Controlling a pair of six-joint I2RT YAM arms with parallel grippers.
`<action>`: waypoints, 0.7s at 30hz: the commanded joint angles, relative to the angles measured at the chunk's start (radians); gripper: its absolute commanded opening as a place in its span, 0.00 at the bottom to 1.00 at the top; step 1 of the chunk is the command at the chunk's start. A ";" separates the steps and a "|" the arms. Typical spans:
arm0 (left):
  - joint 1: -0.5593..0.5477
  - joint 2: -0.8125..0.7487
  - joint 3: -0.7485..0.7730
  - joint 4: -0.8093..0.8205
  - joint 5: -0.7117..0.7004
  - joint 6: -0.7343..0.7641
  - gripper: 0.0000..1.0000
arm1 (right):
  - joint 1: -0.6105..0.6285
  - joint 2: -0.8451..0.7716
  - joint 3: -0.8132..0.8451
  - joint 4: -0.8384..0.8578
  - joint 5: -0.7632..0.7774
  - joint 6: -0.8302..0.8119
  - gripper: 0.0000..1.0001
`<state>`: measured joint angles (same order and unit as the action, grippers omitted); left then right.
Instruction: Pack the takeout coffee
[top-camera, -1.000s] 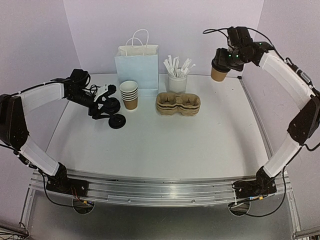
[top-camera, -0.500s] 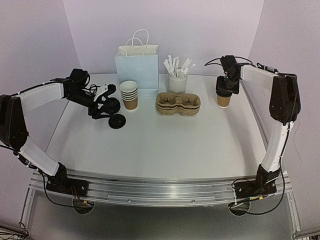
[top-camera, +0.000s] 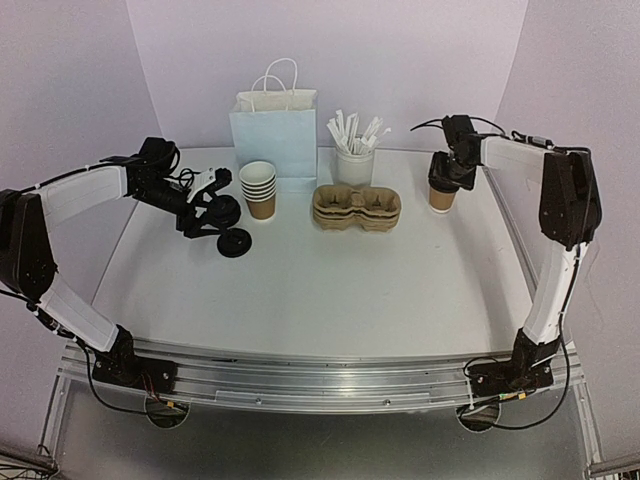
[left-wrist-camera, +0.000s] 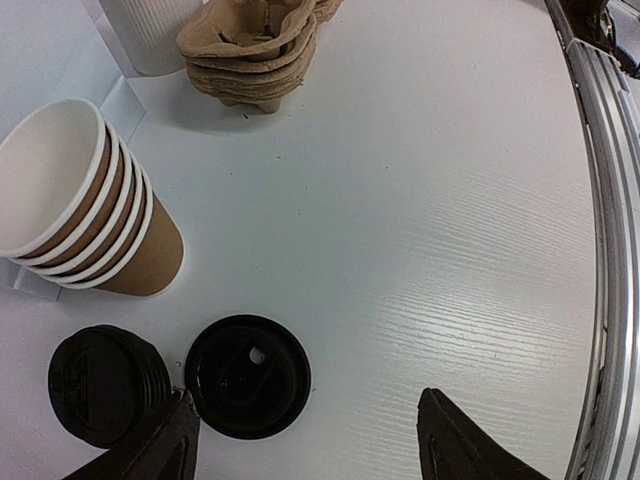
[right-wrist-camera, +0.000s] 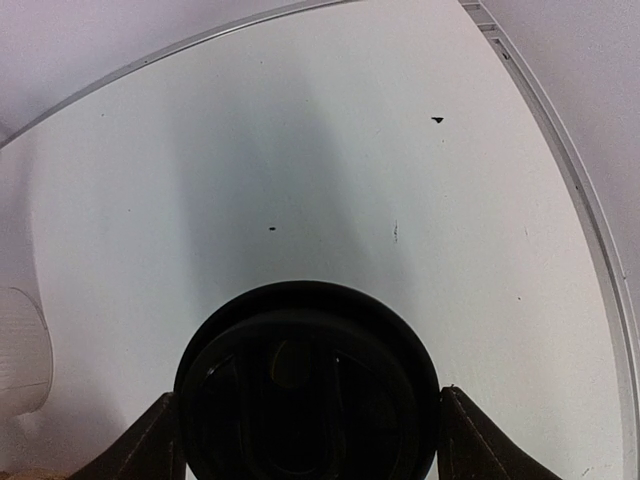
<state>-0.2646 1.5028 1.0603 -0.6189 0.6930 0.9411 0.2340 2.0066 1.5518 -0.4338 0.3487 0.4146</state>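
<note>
A stack of brown kraft cups (top-camera: 259, 189) with white insides stands left of centre at the back, and it also shows in the left wrist view (left-wrist-camera: 82, 204). Beside it are a stack of black lids (left-wrist-camera: 105, 385) and one loose black lid (left-wrist-camera: 247, 375), the loose lid (top-camera: 234, 243) also showing in the top view. My left gripper (left-wrist-camera: 310, 445) is open and empty just above the table; its left finger is at the loose lid's edge. My right gripper (top-camera: 447, 172) is shut on a lidded kraft cup (top-camera: 440, 196) at the far right. The cup's black lid (right-wrist-camera: 305, 385) fills the space between the fingers.
A light blue paper bag (top-camera: 275, 140) stands at the back centre. A white cup of wrapped straws (top-camera: 353, 160) is to its right. Stacked pulp cup carriers (top-camera: 356, 207) lie in front of them, also in the left wrist view (left-wrist-camera: 260, 50). The table's right rim (right-wrist-camera: 590, 240) is close.
My right arm has brought the lidded cup down from high in the air to table level at the far right. The left arm has not moved.
</note>
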 joint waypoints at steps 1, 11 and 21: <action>0.005 -0.033 0.023 0.015 0.006 -0.017 0.74 | -0.001 -0.033 -0.030 -0.006 -0.004 0.014 0.79; 0.004 -0.019 0.135 0.021 0.052 -0.033 0.72 | 0.001 -0.116 0.034 -0.031 -0.053 -0.064 0.96; -0.067 0.127 0.321 0.050 -0.034 0.019 0.71 | 0.038 -0.158 0.155 -0.083 -0.153 -0.059 0.94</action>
<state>-0.2781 1.5638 1.2929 -0.5952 0.7008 0.9321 0.2367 1.9280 1.6183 -0.4885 0.2645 0.3484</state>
